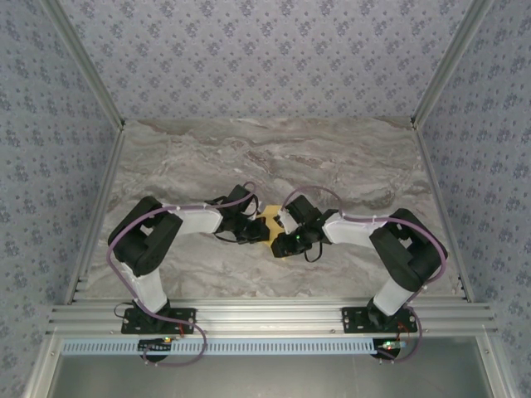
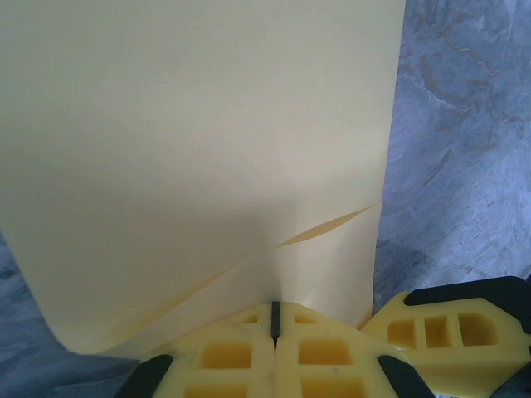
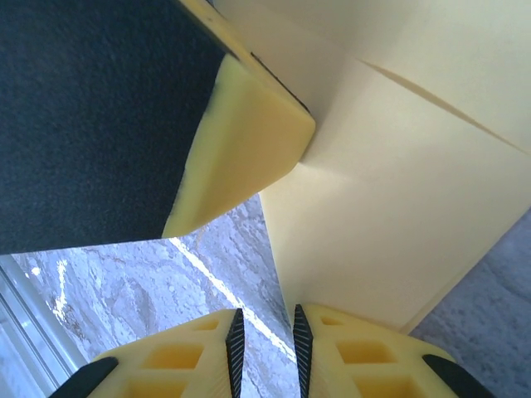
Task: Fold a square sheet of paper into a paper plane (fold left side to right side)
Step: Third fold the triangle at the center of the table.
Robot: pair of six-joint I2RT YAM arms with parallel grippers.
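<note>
1. Left pincer (image 2: 275, 313): yellow moulded-plastic fingers pressed flat together, clamped on the near edge of the yellow paper sheet (image 2: 191, 149).
2. The sheet lies on the table, spreading out beyond the fingers. It is thin, matte, unmarked, pale yellow-orange.
3. The sheet is layered: a flap edge runs diagonally just past the fingertips, rising to the right. The corner left of the clamp curls under.
4. Right pincer (image 3: 265, 332): the same yellow fingers with black ribbed pads, a narrow slit apart. Marble shows through the slit.
5. The sheet's (image 3: 398, 207) lower edge ends just beside the outer side of one right-pincer finger; contact can't be told.
6. Further from the right pincer, the left pincer's yellow fingertip (image 3: 249, 141) is pressed against the sheet at a crease.
7. Overhead: left pincer (image 1: 253, 232) and right pincer (image 1: 286, 236) are tip to tip mid-table, with the sheet (image 1: 269, 220) between them, mostly covered.
8. Table (image 1: 332, 166): grey-beige marble pattern, smooth.
9. Beyond it: an aluminium frame rail (image 1: 274, 315) and walls (image 1: 265, 50) in blue-grey floral wallpaper.
</note>
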